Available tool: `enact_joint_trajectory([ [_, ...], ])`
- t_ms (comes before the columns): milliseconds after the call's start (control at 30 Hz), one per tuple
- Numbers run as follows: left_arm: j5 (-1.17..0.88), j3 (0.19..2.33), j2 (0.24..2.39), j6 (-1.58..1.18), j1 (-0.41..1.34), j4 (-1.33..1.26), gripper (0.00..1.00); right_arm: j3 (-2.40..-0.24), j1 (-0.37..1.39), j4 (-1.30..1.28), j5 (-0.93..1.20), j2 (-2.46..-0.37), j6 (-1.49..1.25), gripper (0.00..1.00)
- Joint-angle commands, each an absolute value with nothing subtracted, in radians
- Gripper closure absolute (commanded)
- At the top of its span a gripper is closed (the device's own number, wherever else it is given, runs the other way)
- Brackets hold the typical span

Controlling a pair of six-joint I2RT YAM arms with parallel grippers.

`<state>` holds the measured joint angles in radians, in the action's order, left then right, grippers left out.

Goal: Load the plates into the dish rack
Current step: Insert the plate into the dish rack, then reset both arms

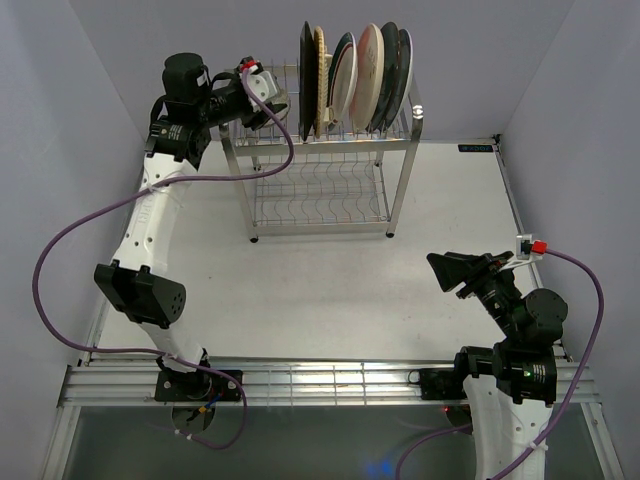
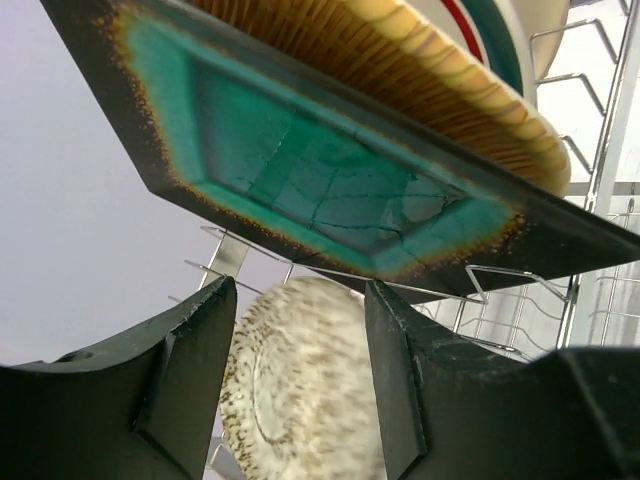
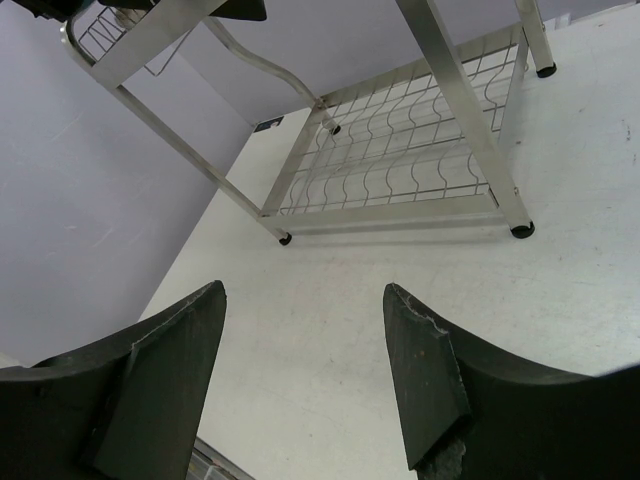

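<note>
Biggest thing first: the white desk (image 1: 330,300), with the steel rack (image 1: 330,147) standing at the far side, a bit left of centre. Its bottom shelf has nothing on it, and all the plates are up top, standing on edge in a row.

Left arm (image 1: 150,220) reaches way up to the rack's top left corner. Right arm (image 1: 520,330) is folded up low on the right, well away from the rack.

Plates left to right from the top cam:
- brown square one (image 1: 305,80)
- yellow woven (image 1: 320,80)
- green-rimmed white (image 1: 343,75)
- pink-cream (image 1: 368,72)
- dark blue-grey (image 1: 388,70)
- blue-rimmed one (image 1: 404,70) at the end

From the left wrist cam you can see the brown plate's teal centre leaning right over the camera, yellow one just behind it.

The little speckled cream-white plate (image 2: 300,400) sits at the rack's left end, upright, face toward the wrist cam.

Left hand (image 2: 300,300) has its fingers apart, and the speckled plate shows in the gap past the tips. Can't tell if they touch it, but it's not pinched between them.

Right hand (image 3: 305,300) is spread wide with nothing in it, hanging over bare desk and pointed at the rack's lower shelf.
</note>
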<state>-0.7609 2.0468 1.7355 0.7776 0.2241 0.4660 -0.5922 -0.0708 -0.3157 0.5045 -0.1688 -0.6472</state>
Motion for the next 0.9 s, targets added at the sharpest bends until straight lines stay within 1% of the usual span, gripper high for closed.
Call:
enact_joint_trajectory([
  [0, -0.798, 2.085, 1.666, 0.753, 0.222, 0.483, 0.36, -0.618, -0.072, -0.301, 0.525, -0.152, -0.647, 0.30],
  [367, -0.785, 1.922, 1.531, 0.773, 0.213, 0.465, 0.36, -0.601, -0.072, -0.302, 0.534, -0.140, -0.647, 0.30],
  [500, -0.772, 1.844, 1.450, 0.730, 0.213, 0.417, 0.35, -0.594, -0.071, -0.302, 0.541, -0.144, -0.640, 0.30],
  [600, -0.747, 1.764, 1.373, 0.663, 0.213, 0.376, 0.33, -0.597, -0.072, -0.304, 0.552, -0.153, -0.626, 0.30],
  [667, -0.732, 1.674, 1.300, 0.600, 0.213, 0.345, 0.32, -0.598, -0.072, -0.305, 0.557, -0.169, -0.605, 0.29],
  [700, -0.718, 1.634, 1.269, 0.565, 0.213, 0.322, 0.27, -0.601, -0.072, -0.313, 0.557, -0.175, -0.594, 0.29],
  [733, -0.706, 1.588, 1.237, 0.531, 0.213, 0.272, 0.27, -0.604, -0.072, -0.317, 0.554, -0.189, -0.582, 0.29],
  [800, -0.666, 1.424, 1.119, 0.448, 0.213, 0.204, 0.23, -0.603, -0.072, -0.322, 0.554, -0.202, -0.549, 0.28],
  [833, -0.640, 1.360, 1.074, 0.411, 0.213, 0.120, 0.21, -0.604, -0.072, -0.322, 0.554, -0.218, -0.540, 0.27],
  [867, -0.594, 1.248, 0.993, 0.350, 0.213, 0.097, 0.20, -0.606, -0.072, -0.325, 0.548, -0.227, -0.526, 0.24],
])
